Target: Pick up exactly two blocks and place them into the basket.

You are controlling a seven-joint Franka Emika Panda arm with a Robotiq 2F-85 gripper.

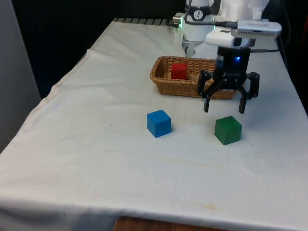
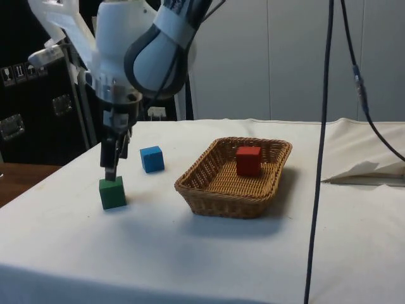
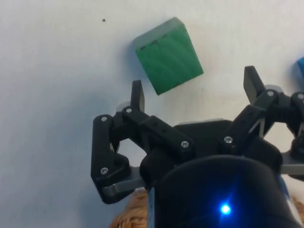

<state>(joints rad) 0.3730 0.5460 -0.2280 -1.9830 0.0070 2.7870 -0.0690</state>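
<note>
The claw [image 1: 225, 107] is held spread wide just above the green block [image 1: 228, 130]; a red block [image 2: 248, 160] is seen in the basket [image 2: 215, 193] from the side, on the white-clothed bench [image 1: 96, 159].

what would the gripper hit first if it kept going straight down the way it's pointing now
Probably the green block, or the white cloth just beside it. The gripper points down with open jaws, above the block and slightly toward the basket, so depth leaves it uncertain.

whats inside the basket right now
One red block sits inside the wicker basket, resting on its floor. The blue block and green block lie outside on the cloth. The near wall hides part of the floor in the front view.
</note>
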